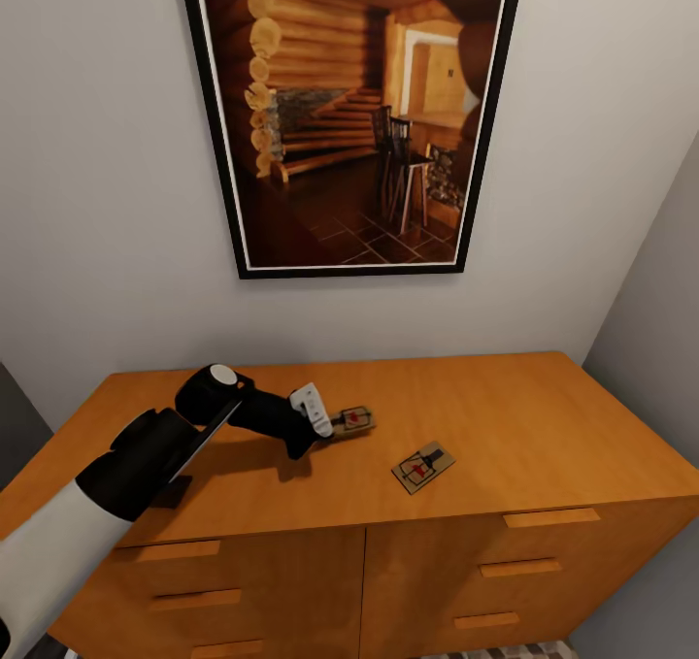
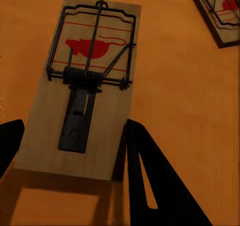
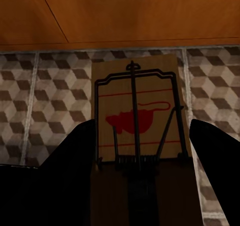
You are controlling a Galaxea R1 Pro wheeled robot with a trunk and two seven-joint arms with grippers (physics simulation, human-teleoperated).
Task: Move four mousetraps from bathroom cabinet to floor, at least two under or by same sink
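Your left gripper [image 2: 70,136] straddles a mousetrap [image 2: 82,86] on the cabinet top [image 1: 544,416], fingers apart, not clamped; another trap [image 1: 423,467] lies at 4 o'clock. Closing off-centre could skid it away. Your right gripper [image 3: 140,151] carries a third trap [image 3: 137,121], which could slip onto the cube-pattern tiles [image 3: 45,101].

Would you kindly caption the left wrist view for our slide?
Left claw straddling a mousetrap on the cabinet top, a second mousetrap nearby.

Three mousetraps: two on cabinet [image 1: 544,416] top [image 1: 354,418] [image 1: 423,466]; one [image 3: 137,136] above cube-patterned floor [image 3: 45,101]. One framed picture [image 1: 349,115].
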